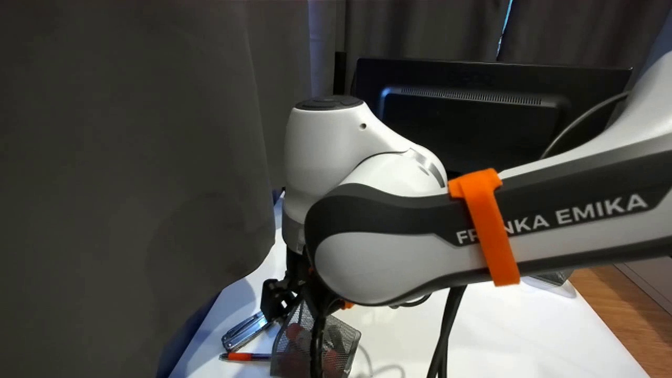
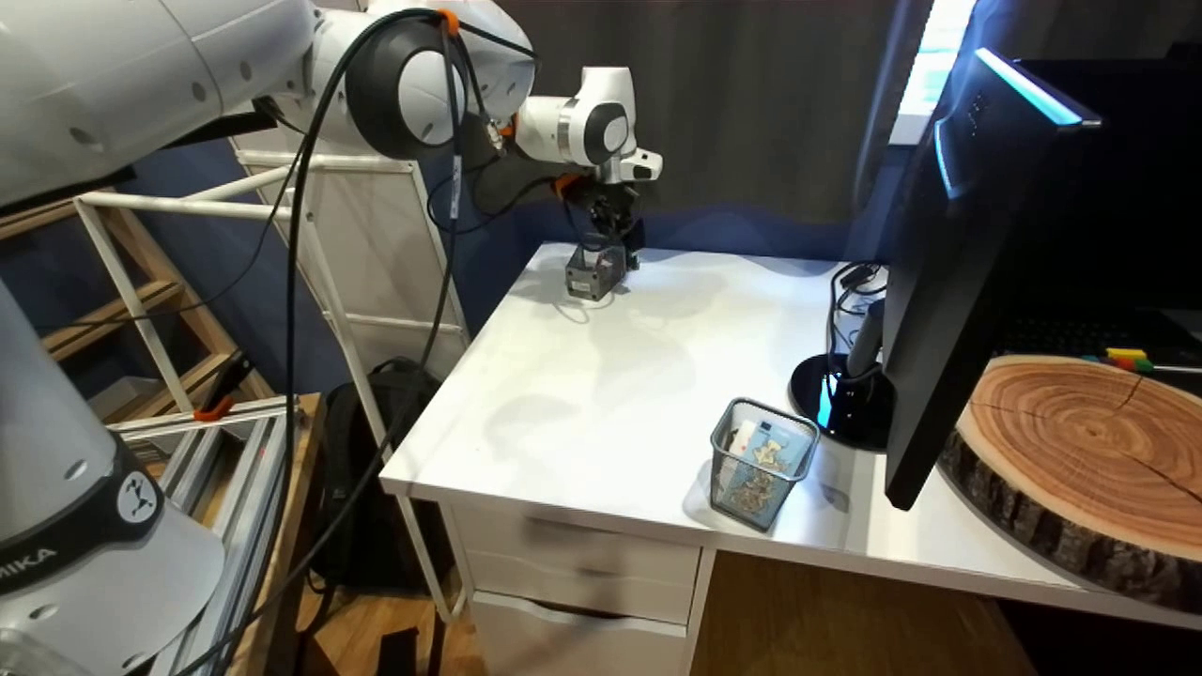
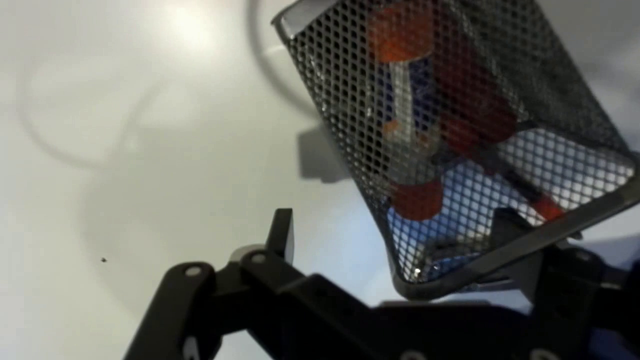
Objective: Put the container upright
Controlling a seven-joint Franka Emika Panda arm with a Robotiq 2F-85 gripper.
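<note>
The container, a small greyish see-through mesh pen holder, lies on its side near the desk's far end in both exterior views (image 1: pixel 341 341) (image 2: pixel 584 284). In the wrist view (image 3: pixel 335 85) its open end faces my gripper, with red- and orange-ended items inside. My gripper (image 3: pixel 395 225) is open at the rim. The left finger stands apart, outside a rim corner. The right finger overlaps the rim and mesh; I cannot tell whether it is inside or beyond the wall. The gripper also shows in both exterior views (image 1: pixel 289 302) (image 2: pixel 620 230), partly hidden by the arm.
A silver tool (image 1: pixel 245 332) and a red-black pen (image 1: pixel 244 357) lie beside the container. A curtain (image 1: pixel 157 157) hangs close by. Another similar holder (image 2: pixel 765 460) stands upright near the front edge. A monitor (image 2: pixel 995 235) and a wood slab (image 2: pixel 1099 441) stand on the right.
</note>
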